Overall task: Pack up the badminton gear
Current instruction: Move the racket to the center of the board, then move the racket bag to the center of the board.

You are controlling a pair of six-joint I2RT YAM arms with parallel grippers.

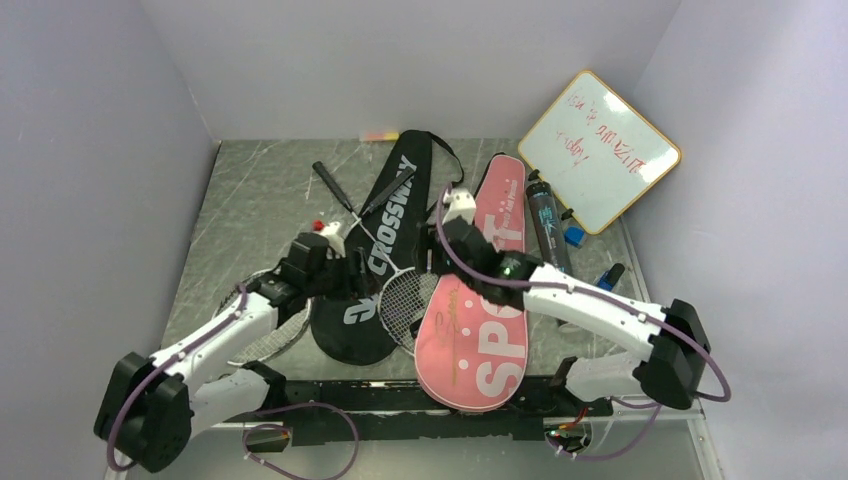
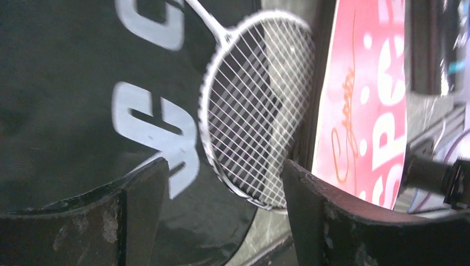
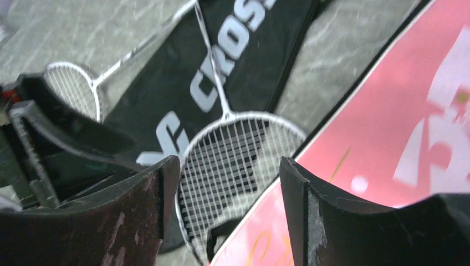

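We see the left gripper (image 2: 224, 166) spread open with nothing held, hovering over the head of the white racket (image 2: 255, 105). The right gripper (image 3: 227, 163) is also wide open and empty, above the same head. In the center of the top view the racket head lies between the black cover (image 1: 405, 190) and the pink cover (image 1: 480, 340), with its shaft crossing the black one. A dark tube (image 1: 548, 225) lies right of the pink cover, near the whiteboard (image 1: 600, 150) at upper right.

White-framed racket (image 2: 258, 111): head partly over black cover (image 2: 66, 100)
Pink cover (image 2: 366, 100): just right of racket
Left gripper (image 2: 223, 183): spread wide, over racket
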